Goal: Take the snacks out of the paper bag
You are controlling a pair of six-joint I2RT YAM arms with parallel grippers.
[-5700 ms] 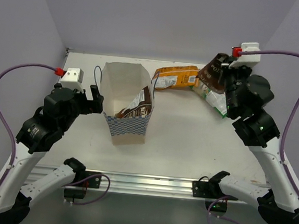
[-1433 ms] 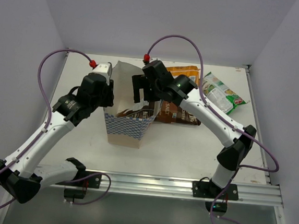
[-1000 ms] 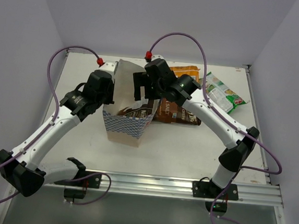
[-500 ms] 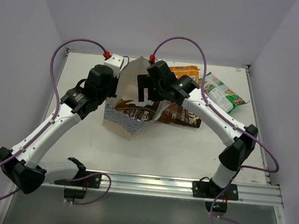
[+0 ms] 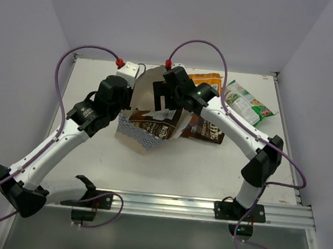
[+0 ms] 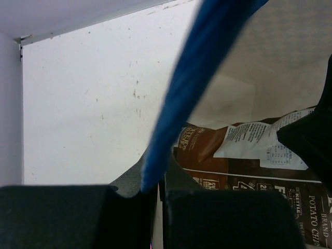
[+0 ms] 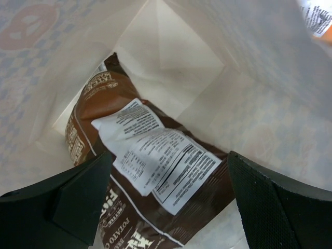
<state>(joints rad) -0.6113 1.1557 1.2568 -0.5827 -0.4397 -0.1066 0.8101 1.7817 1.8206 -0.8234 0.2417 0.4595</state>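
Top external view, from the left: the left gripper (image 5: 127, 92) is clenched at the left rim of the paper bag (image 5: 137, 138), which leans over on the bench (image 5: 210, 163). The left wrist camera shows the blue cord handle (image 6: 192, 93) pinched between its fingers. The right gripper (image 5: 166, 99) is spread wide in the bag's mouth, above a brown packet (image 7: 85, 129) lying inside. Whether they touch, I cannot tell. Further right on the bench lie a second brown packet (image 5: 204, 128), an orange packet (image 5: 208, 80) and a green-and-white packet (image 5: 247, 105).
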